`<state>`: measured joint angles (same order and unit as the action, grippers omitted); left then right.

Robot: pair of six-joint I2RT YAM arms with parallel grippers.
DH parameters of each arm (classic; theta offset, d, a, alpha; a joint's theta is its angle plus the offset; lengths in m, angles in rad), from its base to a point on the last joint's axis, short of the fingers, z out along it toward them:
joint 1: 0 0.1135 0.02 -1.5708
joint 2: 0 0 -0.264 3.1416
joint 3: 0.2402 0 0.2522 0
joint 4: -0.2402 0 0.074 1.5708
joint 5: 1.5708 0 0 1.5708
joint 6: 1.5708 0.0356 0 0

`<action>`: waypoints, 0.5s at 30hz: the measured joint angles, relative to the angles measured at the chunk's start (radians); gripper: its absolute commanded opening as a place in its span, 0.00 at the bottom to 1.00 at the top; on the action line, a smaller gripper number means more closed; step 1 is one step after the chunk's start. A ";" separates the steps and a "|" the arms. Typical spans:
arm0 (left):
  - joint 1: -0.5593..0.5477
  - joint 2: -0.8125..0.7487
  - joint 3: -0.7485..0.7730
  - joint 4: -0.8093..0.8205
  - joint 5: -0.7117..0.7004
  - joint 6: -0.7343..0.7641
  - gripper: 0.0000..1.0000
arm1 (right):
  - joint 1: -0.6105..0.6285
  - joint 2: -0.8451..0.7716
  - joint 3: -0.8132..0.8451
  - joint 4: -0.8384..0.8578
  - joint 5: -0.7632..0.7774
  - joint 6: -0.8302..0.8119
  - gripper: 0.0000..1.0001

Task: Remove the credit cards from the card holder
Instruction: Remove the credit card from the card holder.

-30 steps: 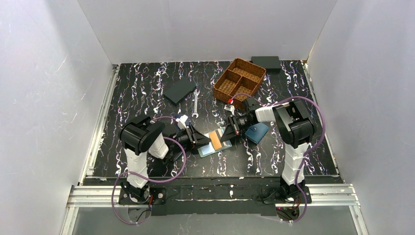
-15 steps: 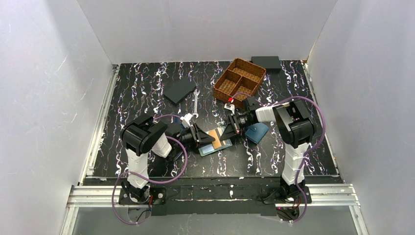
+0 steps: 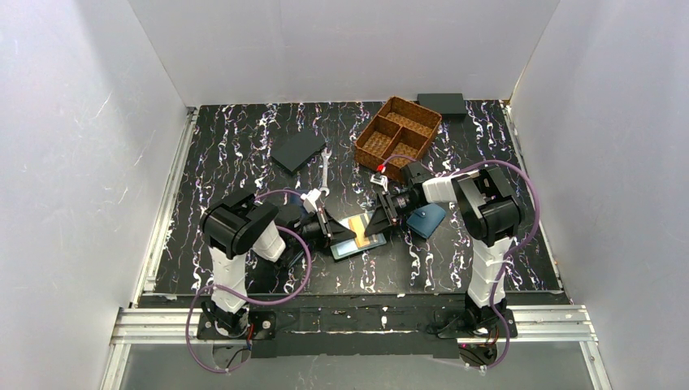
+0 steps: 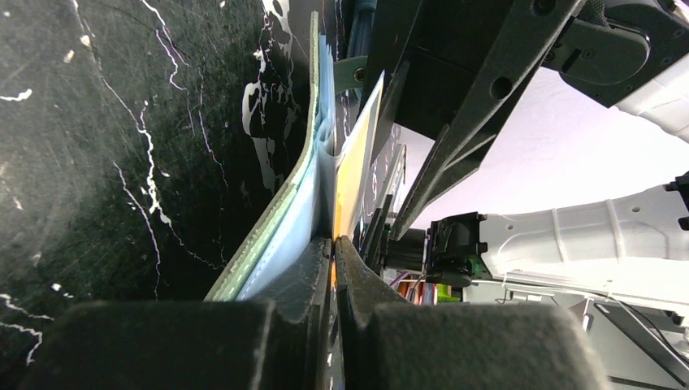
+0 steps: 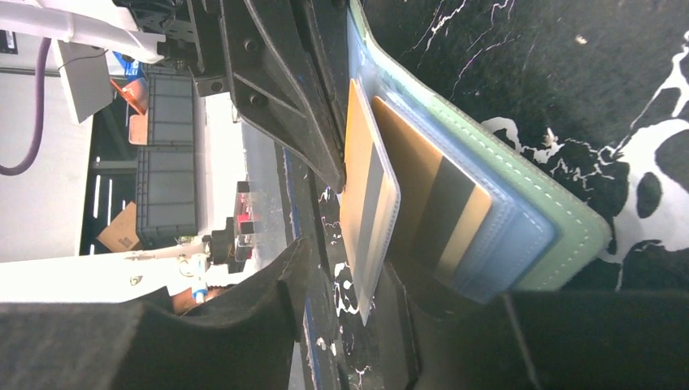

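The card holder (image 3: 345, 250) lies open midway between both arms. The left gripper (image 4: 334, 244) is clamped on the near edge of the tan card (image 4: 355, 162). The card's length runs toward the right gripper (image 5: 351, 321) (straddling the far end, grip unconfirmed).

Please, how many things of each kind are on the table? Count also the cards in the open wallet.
Wallets: 3 (mint-green card holder, blue wallet, dark wallet)
Cards: 2 (card in the clear flap, card in the slot)
Wrench: 1
Basket: 1
Black boxes: 2
Total: 9
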<state>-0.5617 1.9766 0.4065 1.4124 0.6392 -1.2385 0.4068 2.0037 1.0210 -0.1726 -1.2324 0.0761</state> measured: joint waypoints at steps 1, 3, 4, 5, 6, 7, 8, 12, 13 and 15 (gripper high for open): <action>-0.001 0.000 0.000 0.000 0.002 0.005 0.00 | 0.000 0.000 0.000 -0.006 0.000 -0.005 0.44; -0.002 0.000 0.000 0.000 0.005 0.016 0.00 | 0.000 0.000 0.002 -0.013 0.000 -0.010 0.43; -0.002 0.000 0.000 0.000 0.005 0.019 0.00 | -0.002 0.000 0.002 -0.014 0.000 -0.013 0.43; -0.002 0.001 0.000 0.000 0.008 0.024 0.00 | -0.003 0.000 0.002 -0.014 0.001 -0.014 0.42; -0.002 0.003 0.000 0.001 0.010 0.027 0.00 | -0.005 0.000 0.002 -0.014 0.002 -0.016 0.41; -0.002 0.007 0.000 0.002 0.015 0.029 0.00 | -0.006 0.000 0.002 -0.015 0.004 -0.018 0.39; -0.002 0.011 0.000 0.002 0.019 0.031 0.00 | -0.008 0.000 0.002 -0.016 0.007 -0.021 0.38; -0.001 0.021 0.000 0.002 0.035 0.038 0.00 | -0.015 0.000 0.002 -0.016 0.023 -0.023 0.36; 0.000 0.022 0.000 0.002 0.039 0.039 0.00 | -0.017 0.000 0.002 -0.016 0.025 -0.023 0.36; 0.002 0.028 -0.001 0.003 0.047 0.043 0.00 | -0.020 0.000 0.002 -0.016 0.026 -0.023 0.35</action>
<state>-0.5594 2.0045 0.4057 1.4151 0.6861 -1.1954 0.3866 2.0037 1.0233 -0.1883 -1.2060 0.0528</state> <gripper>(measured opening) 0.014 0.359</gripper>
